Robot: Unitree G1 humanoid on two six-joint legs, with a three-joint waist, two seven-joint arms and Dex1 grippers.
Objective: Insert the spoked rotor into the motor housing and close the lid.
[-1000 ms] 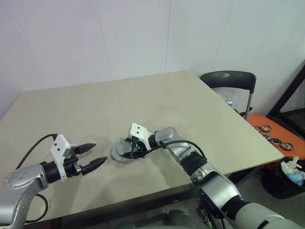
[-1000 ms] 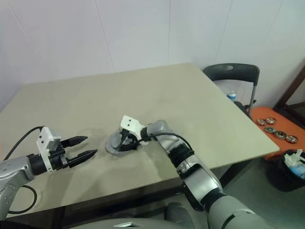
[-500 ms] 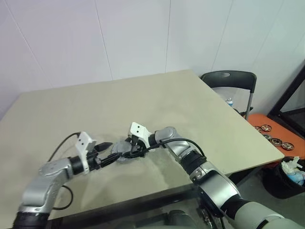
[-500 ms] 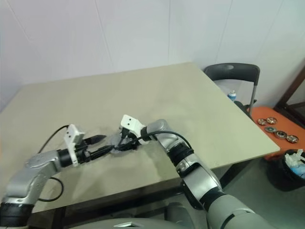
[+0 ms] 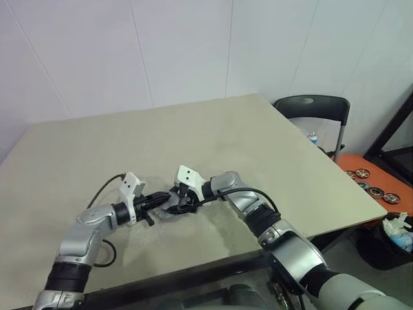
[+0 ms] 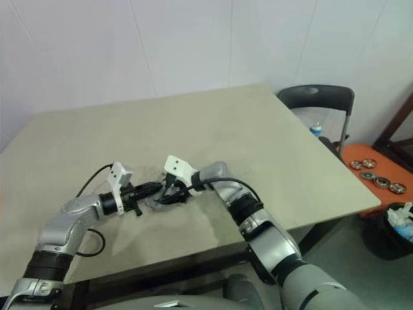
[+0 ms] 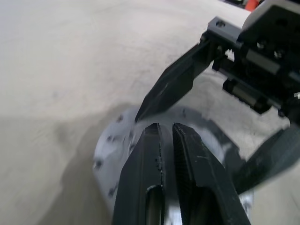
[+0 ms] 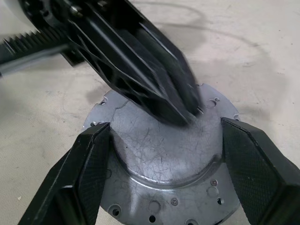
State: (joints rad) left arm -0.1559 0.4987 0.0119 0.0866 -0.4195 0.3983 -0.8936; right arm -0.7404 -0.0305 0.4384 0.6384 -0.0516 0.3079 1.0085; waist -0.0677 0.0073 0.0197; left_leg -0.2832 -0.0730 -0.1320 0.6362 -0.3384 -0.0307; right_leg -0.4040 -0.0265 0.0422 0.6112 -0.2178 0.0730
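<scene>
Left gripper (image 7: 164,129) with fingers pressed together, tips over the top of the lid (image 8: 161,145), lid flat on the table (image 5: 258,142) near its front edge, right gripper (image 8: 164,136) spread wide, fingers on either side of the lid's raised centre

Silver-grey arms with black joints, white wrist blocks, looping black cables, black-fingered left pincer (image 5: 169,196), right pincer (image 8: 164,140)

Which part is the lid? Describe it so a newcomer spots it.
On the beige table, near its front edge, find where both grippers meet. The lid is the silver-grey round cap with a holed rim, held by the right gripper, under the shut left gripper.
</scene>
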